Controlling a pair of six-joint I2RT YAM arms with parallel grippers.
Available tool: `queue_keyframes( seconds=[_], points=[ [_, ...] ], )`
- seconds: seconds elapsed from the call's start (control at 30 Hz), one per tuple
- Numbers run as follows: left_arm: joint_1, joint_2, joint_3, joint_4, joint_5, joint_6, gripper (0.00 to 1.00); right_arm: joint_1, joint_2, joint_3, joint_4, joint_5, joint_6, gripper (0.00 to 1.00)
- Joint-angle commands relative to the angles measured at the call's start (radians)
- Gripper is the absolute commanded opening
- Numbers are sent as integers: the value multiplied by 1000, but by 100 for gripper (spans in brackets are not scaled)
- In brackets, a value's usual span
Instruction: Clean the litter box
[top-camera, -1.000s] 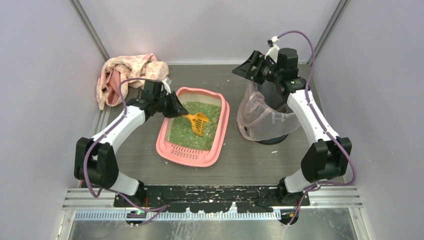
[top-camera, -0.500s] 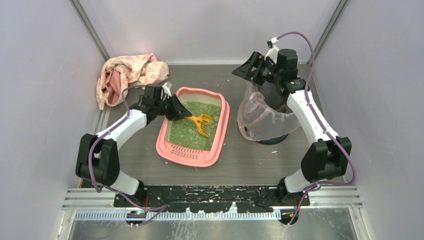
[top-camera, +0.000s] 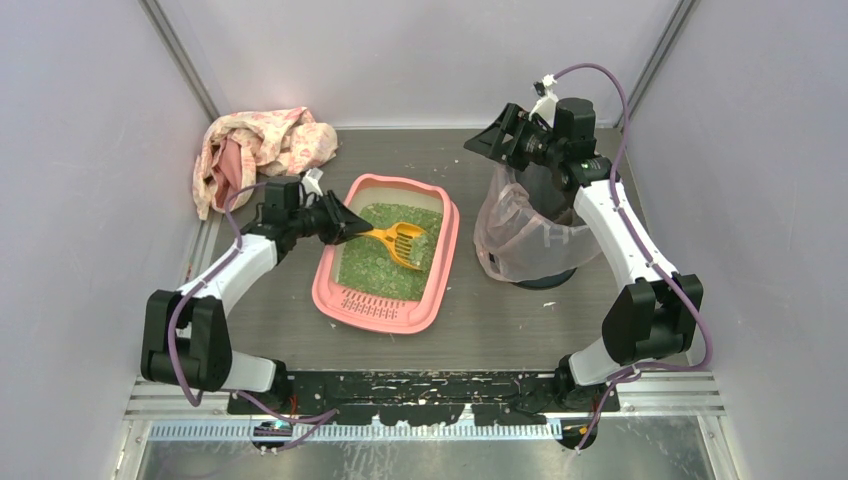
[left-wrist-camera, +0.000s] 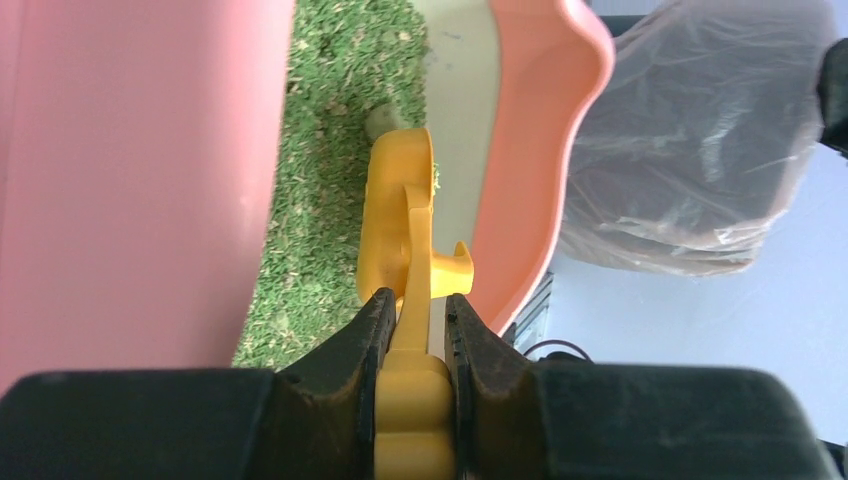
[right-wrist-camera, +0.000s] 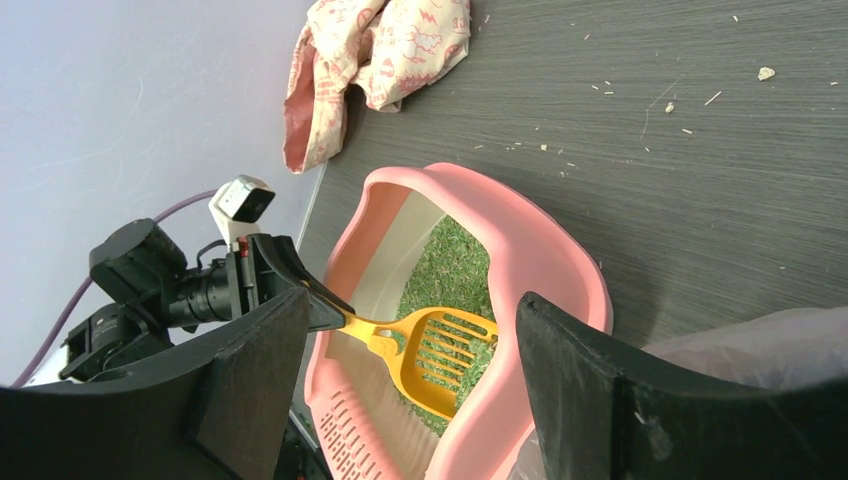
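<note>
The left gripper (left-wrist-camera: 412, 318) is pinched narrow on the flat end of the yellow scoop (top-camera: 400, 243), its handle squeezed edge-on between the two pads, and it reaches in from the left so that the slotted blade sits over the green granules (top-camera: 365, 262) toward the far right of the litter box (top-camera: 390, 322). The litter box lies in the middle of the table (top-camera: 500, 330), its grate lip at the near end, just left of the dark bin (top-camera: 525, 235) with its translucent bag; a crumpled cloth (top-camera: 260, 150) sits well apart at the far left. The right gripper (top-camera: 492, 132) hangs above the bin's far side with its jaws spread wide and nothing between them. The tray looks like thin, stiff, smooth plastic, probably light even when loaded, so it would likely slide on the table if the scoop pushes hard against a wall. Its contents are loose and would spill on any tilt. The best hold is probably the rolled rim on a long side.
</note>
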Motion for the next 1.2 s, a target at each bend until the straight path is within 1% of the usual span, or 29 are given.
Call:
queue_keyframes(
  seconds=[0.0,0.2,0.4,0.43,0.5,0.53,0.63,0.73,0.83,0.93,1.17],
  points=[
    [12,-56,29,95,77,-44,0,9,-15,-4,31,-16,11,80],
    [43,-63,21,107,108,-51,0,9,-24,-8,31,-9,12,80],
    [114,-71,-22,128,152,-54,0,9,-21,-7,30,-7,10,80],
    [117,-69,-27,151,160,-59,0,8,-20,-5,29,-8,12,80],
    [119,-70,-30,144,156,-53,0,9,-14,2,26,-9,10,80],
    [119,-72,-24,110,139,-26,0,9,-13,4,24,-9,9,80],
    [118,-90,38,-67,51,96,0,9,-11,9,24,-10,10,80],
    [117,-98,102,-171,-16,176,0,11,-5,5,24,-14,11,80],
    [100,-78,155,-211,-54,212,0,11,-1,5,30,-18,17,80],
    [67,-43,179,-209,-84,223,0,14,4,10,33,-19,21,80],
    [-28,53,190,-102,-118,165,0,17,4,12,25,-15,16,80]
  ],
)
